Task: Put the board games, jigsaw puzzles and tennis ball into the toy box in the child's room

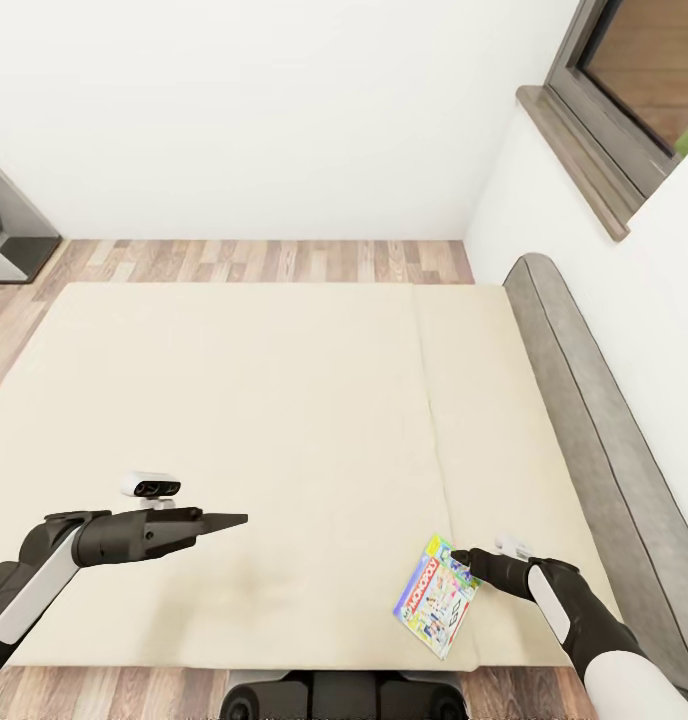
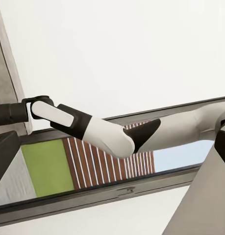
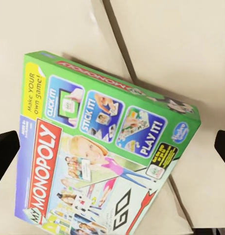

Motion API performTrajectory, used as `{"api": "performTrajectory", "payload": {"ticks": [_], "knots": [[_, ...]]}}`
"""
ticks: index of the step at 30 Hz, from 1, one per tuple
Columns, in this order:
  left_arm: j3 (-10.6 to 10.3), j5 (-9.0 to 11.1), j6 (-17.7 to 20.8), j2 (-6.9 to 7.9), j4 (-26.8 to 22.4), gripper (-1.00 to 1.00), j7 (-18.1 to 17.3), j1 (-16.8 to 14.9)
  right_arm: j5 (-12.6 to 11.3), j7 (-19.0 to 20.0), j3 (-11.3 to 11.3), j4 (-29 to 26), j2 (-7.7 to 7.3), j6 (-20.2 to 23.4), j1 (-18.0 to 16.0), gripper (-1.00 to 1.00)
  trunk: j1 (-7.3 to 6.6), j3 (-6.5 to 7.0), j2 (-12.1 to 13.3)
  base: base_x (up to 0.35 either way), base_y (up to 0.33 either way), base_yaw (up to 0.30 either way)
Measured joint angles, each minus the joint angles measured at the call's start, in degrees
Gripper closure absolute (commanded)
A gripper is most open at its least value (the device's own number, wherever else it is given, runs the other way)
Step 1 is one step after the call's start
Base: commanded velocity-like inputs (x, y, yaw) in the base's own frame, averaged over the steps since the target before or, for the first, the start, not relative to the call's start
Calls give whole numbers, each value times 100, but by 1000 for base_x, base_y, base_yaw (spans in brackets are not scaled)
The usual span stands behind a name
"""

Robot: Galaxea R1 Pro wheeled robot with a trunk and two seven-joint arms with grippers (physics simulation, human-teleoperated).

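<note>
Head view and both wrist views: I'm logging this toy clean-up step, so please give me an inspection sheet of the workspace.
Surface: cream two-part mattress of the bed, bare apart from one box.
Job's things: Monopoly board game lies flat near the mattress's front edge, mostly on the left part.
Clutter: nothing seen.
Grippers: right gripper is at the game's far edge; the right wrist view shows fingertips spread wide either side of the box, not touching. Left gripper hovers over bare mattress; it is open.
Cables: nothing seen.
Surroundings: grey headboard on the right, window above it, wood-plank floor beyond, white walls.
</note>
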Motion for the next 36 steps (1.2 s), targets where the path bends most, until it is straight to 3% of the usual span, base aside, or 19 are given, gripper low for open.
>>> {"api": "performTrajectory", "payload": {"ticks": [36], "knots": [[-6,-55,9,-8,0,-100,9,0,-16,59,-9,9,0,59,-9,-100,0,-337,0,0,0,0]]}}
